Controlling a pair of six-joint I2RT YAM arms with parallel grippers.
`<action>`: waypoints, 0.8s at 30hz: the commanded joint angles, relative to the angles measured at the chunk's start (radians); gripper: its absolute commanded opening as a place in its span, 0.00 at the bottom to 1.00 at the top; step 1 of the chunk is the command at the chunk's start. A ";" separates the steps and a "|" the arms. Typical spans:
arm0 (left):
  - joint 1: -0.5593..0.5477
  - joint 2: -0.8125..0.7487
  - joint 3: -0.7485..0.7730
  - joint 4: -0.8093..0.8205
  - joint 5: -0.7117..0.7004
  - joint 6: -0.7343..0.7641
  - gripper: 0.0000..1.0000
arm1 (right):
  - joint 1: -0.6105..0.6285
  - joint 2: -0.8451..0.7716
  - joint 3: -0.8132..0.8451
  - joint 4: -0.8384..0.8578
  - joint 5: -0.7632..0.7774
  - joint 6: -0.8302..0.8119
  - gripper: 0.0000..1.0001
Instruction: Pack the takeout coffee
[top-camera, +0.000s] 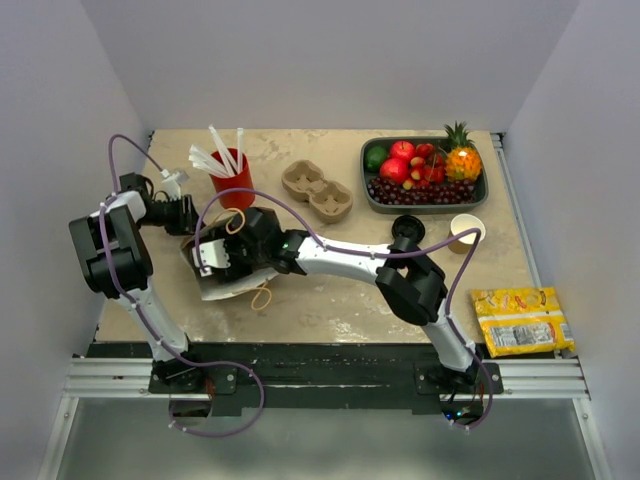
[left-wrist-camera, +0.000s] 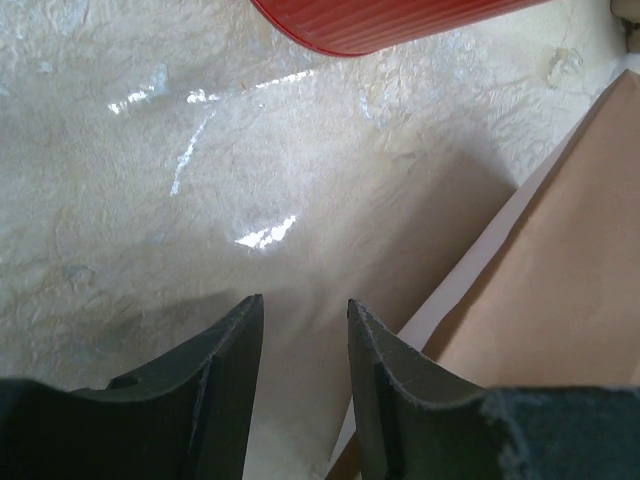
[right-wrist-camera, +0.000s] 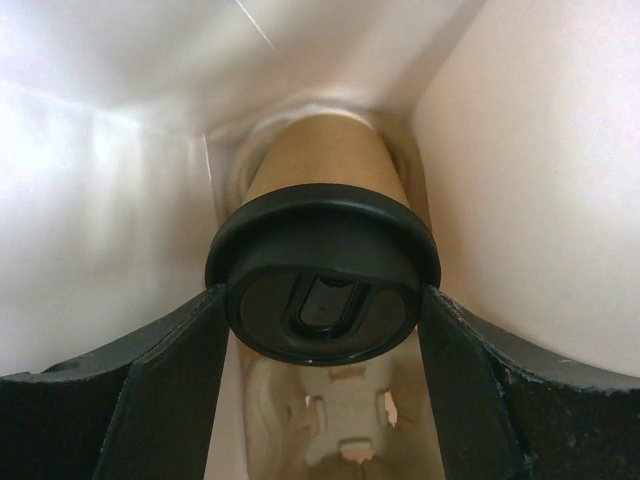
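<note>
Black plastic was what the right claw (right-wrist-camera: 322, 295) gripped. Its two fingers pressed on the lid (right-wrist-camera: 322, 235) of the coffee cup (right-wrist-camera: 322, 175) from 9 and 3 o'clock, pinching it. The cup was inside the paper bag (right-wrist-camera: 520, 150), its base pointing toward 12 o'clock in the wrist view, deep between the bag's pale inner walls.

Judged by look, the cup would be light but easy to crush, with a thin, smooth, round wall of tan paper that tapered away from the lid. The stiff lid rim seemed the safest place to hold. A squeeze lower down could dent the paper or pop the lid, and the glossy plastic might slip.

The left claw (left-wrist-camera: 303, 305) was partly spread, with bare desk (left-wrist-camera: 200, 200) and a bit of the bag's edge showing between its fingers. The bag's matte brown outer face ran at its 3 o'clock, and a ribbed red cup (left-wrist-camera: 380, 20) stood at 12. The desk was pale, mottled and shiny.
</note>
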 joint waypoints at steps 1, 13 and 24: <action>0.003 -0.076 -0.057 -0.040 0.054 0.006 0.45 | -0.024 0.001 0.036 -0.065 0.085 -0.019 0.00; 0.012 -0.006 -0.010 -0.135 0.097 0.075 0.46 | -0.019 -0.006 -0.036 0.199 0.056 0.073 0.00; 0.023 0.011 0.012 -0.151 0.128 0.083 0.45 | -0.025 -0.079 -0.023 0.130 0.059 0.074 0.00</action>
